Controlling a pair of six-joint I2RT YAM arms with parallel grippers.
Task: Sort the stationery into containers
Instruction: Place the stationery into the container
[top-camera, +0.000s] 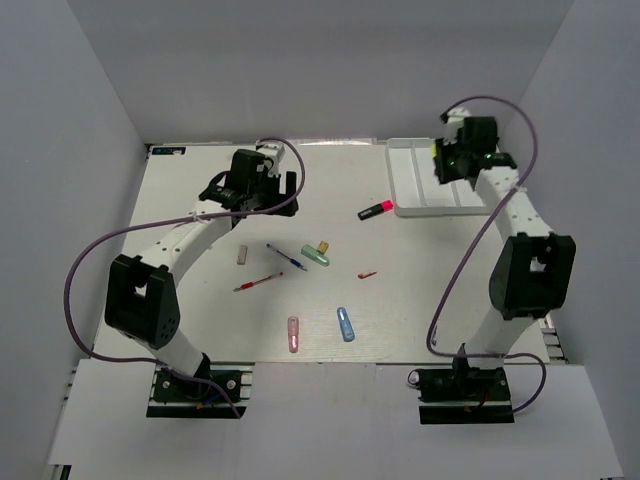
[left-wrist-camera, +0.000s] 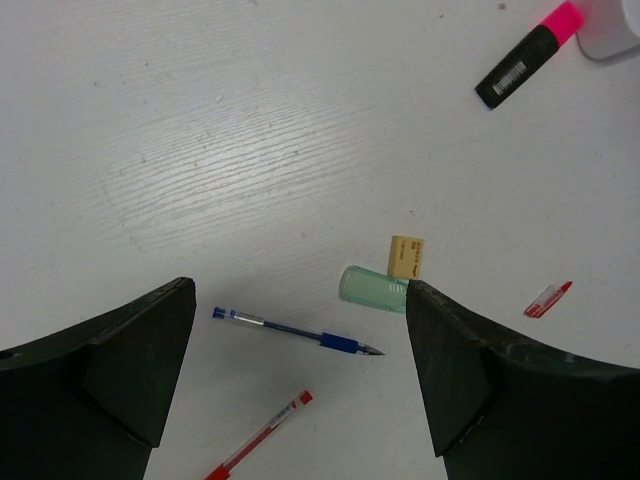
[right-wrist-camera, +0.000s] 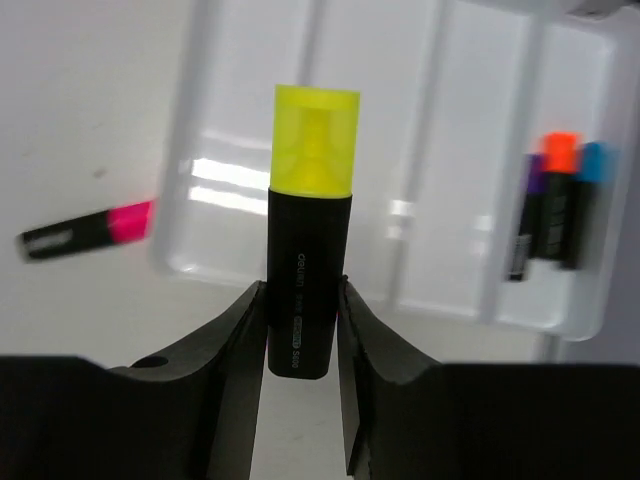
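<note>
Stationery: yellow highlighter (right-wrist-camera: 308, 250), stubby black barrel, translucent cap, clamped in right gripper (right-wrist-camera: 300, 300) above glossy white plastic tray (right-wrist-camera: 250, 120) at far right corner of tabletop (top-camera: 400, 310). Carries white print on barrel, too blurred to read. Left gripper (left-wrist-camera: 300, 290) spread wide, holding nothing.

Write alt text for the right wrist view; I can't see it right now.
The right gripper holds a yellow-capped black highlighter over the white divided tray. In its right-hand compartment lie three highlighters capped purple, orange and blue; a pink-capped highlighter lies on the table to its left.
</note>
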